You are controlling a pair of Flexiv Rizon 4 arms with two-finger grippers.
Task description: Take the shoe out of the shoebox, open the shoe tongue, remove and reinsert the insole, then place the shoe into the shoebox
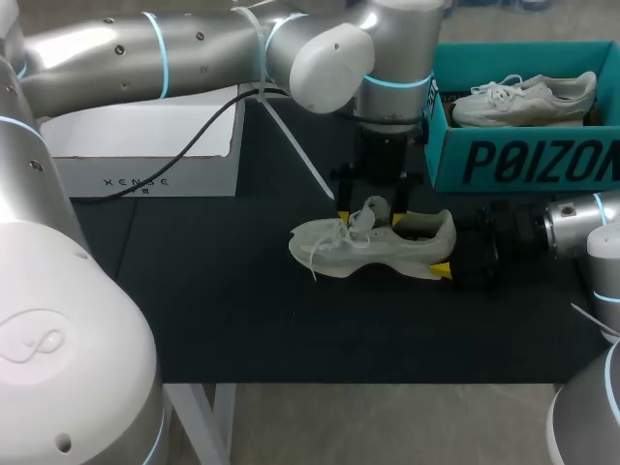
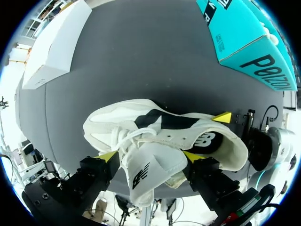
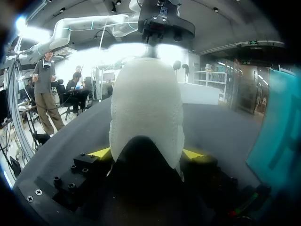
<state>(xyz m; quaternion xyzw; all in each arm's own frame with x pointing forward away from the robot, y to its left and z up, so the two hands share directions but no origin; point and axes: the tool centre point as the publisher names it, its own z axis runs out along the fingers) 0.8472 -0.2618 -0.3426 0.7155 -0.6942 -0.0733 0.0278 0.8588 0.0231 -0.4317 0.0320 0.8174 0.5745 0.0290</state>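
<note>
Jaws, head view: left jaws above shoe (image 1: 334,247) on counter (image 1: 223,300), shoebox (image 1: 523,165) far right. Left wrist: they close in on the tongue (image 2: 153,172) from both sides, probably to pull it open. Right wrist: right jaws clamp heel (image 3: 146,108), bracing shoe.

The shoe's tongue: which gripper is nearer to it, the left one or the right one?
Left. The left gripper is open around the tongue, closing in on it from both sides. The right gripper holds the heel, behind the tongue.
</note>
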